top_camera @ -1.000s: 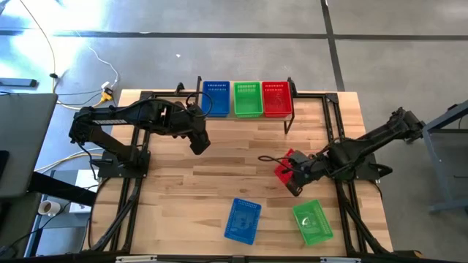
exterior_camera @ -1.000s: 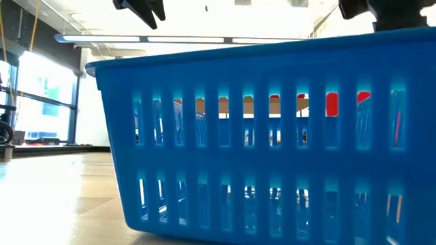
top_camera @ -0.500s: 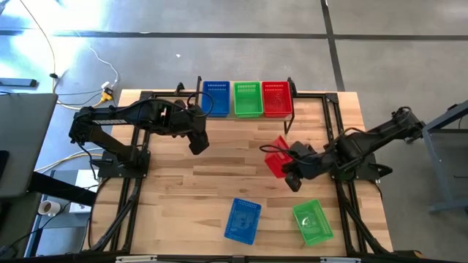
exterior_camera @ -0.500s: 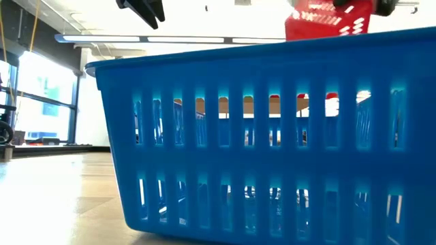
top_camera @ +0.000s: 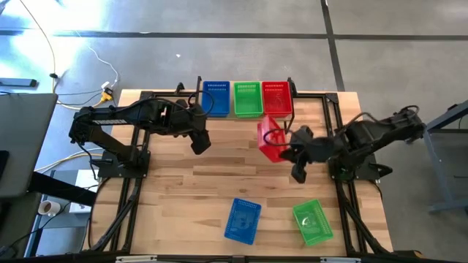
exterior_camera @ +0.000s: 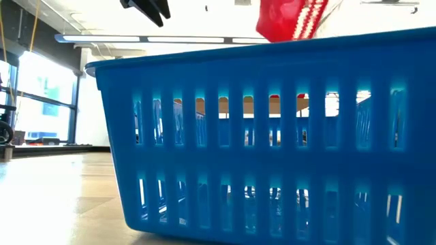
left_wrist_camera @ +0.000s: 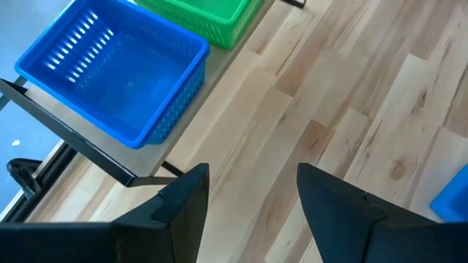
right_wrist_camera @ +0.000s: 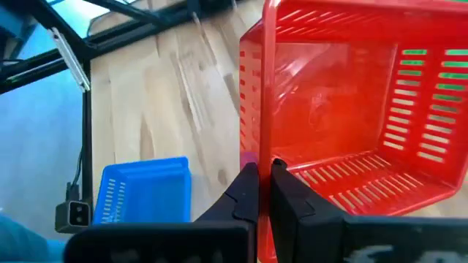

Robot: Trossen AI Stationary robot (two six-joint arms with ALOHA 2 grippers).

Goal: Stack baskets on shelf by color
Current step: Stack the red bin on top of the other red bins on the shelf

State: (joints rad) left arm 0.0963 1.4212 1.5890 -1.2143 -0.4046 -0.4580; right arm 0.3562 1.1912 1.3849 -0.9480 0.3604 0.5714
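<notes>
From the high view, a red basket (top_camera: 270, 139) is seen held clear of the table (top_camera: 219, 175) by the right end effector (top_camera: 287, 152), clenched on the basket's wall; it is judged to be carried toward the red stack (top_camera: 276, 98) on the shelf (top_camera: 247, 113), which lies just beyond the end effector. The green stack (top_camera: 248, 98) and blue stack (top_camera: 216, 98) sit beside it. A loose green basket (top_camera: 312, 222) and a loose blue basket (top_camera: 242, 219) lie well in front of the end effector on the table. The left end effector (top_camera: 199, 144) waits near the blue stack, so the path to the red stack is not seen to be blocked

In the low view, the loose blue basket (exterior_camera: 272, 136) fills the picture; the carried red basket (exterior_camera: 289, 19) shows above its rim

In the left wrist view, the left end effector (left_wrist_camera: 252, 193) is seen spread and empty, with the blue stack (left_wrist_camera: 117, 73) ahead

In the right wrist view, the right end effector (right_wrist_camera: 263, 179) is seen pinched on the red basket's (right_wrist_camera: 344, 117) wall, the basket hanging tilted
</notes>
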